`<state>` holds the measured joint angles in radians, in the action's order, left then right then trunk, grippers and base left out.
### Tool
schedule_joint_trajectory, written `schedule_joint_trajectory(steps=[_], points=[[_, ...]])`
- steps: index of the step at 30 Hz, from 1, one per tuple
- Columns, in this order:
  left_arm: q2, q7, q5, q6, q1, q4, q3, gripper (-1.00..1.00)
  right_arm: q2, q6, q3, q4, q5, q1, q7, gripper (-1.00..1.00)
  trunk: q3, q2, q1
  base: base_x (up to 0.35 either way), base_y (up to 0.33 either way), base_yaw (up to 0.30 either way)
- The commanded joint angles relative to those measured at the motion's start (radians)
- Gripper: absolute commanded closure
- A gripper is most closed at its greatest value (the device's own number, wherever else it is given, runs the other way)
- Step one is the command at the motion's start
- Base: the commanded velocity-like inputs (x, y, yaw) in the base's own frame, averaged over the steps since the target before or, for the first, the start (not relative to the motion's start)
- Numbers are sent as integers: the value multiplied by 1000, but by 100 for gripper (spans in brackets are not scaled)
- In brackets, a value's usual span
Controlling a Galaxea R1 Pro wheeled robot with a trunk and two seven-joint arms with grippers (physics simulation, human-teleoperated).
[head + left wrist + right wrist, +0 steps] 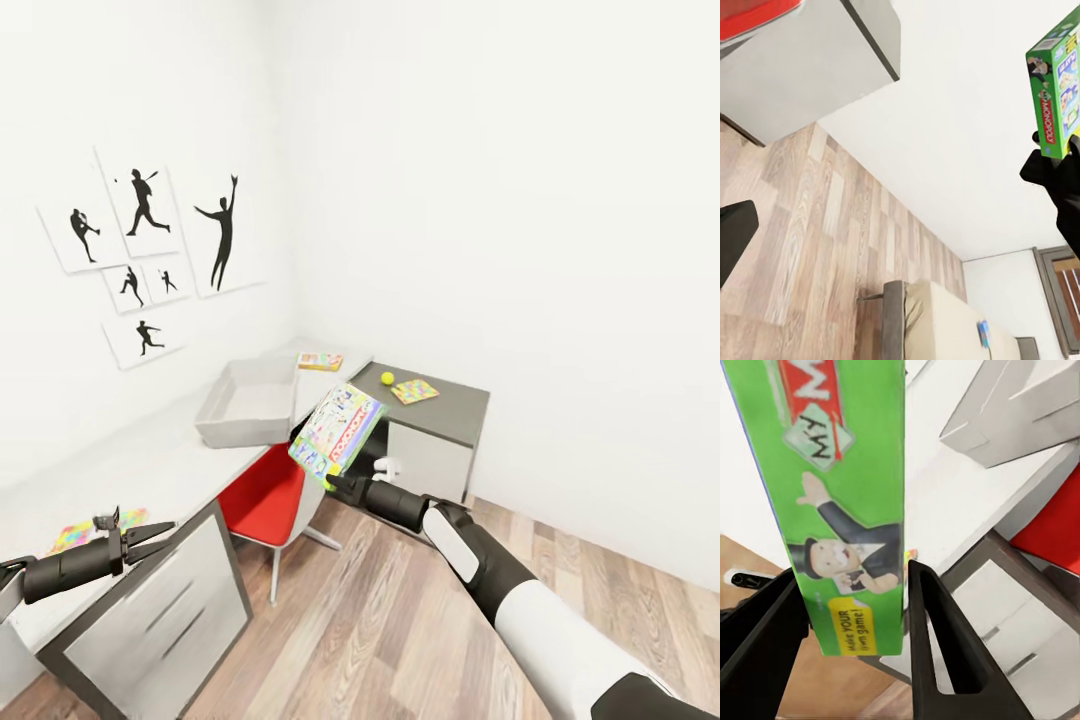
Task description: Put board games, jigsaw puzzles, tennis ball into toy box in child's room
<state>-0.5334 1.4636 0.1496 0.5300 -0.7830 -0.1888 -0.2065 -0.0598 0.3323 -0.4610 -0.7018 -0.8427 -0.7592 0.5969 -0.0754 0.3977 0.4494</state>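
My right gripper [336, 481] [852, 619] is shut on a green-edged Monopoly board game [338, 431] [844, 502] [1054, 94], held tilted in the air above the red chair, just right of the toy box [250, 402]. The light grey toy box stands on the table [150, 465]. A second board game [320, 361] lies behind the box. On the lower dark wing lie the tennis ball [387, 378] and a jigsaw puzzle [414, 391]. Another jigsaw puzzle [84, 533] lies near my left gripper [158, 538], which is open and holds nothing. A light blue board game [983, 334] lies on the bed [937, 322].
A red chair [262, 495] is tucked under the table between the white drawer units [160, 610] [430, 462]. Black sports pictures [145, 255] hang on the left wall. Wood-plank floor [400, 620] stretches in front of the table. A grey-framed window is in the wall past the bed.
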Motion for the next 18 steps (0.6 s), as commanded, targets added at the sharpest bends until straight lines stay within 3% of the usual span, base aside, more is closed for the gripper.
schedule_joint_trajectory(steps=[1, 10, 18], points=[[0, 3, 4, 11, -1, 0, 4, -100, 0, 8, -1, 0, -12, -1, 0, 100, -2, 2, 1, 0, 0, 282], [0, 3, 5, 10, -1, 0, 4, -100, 0, 8, -1, 0, -12, -1, 1, 100, -3, 2, 1, 0, 0, 267], [0, 3, 5, 10, -1, 0, 4, -100, 5, 8, -1, -1, -12, -1, 1, 100, -3, 2, 1, 0, 0, 28]])
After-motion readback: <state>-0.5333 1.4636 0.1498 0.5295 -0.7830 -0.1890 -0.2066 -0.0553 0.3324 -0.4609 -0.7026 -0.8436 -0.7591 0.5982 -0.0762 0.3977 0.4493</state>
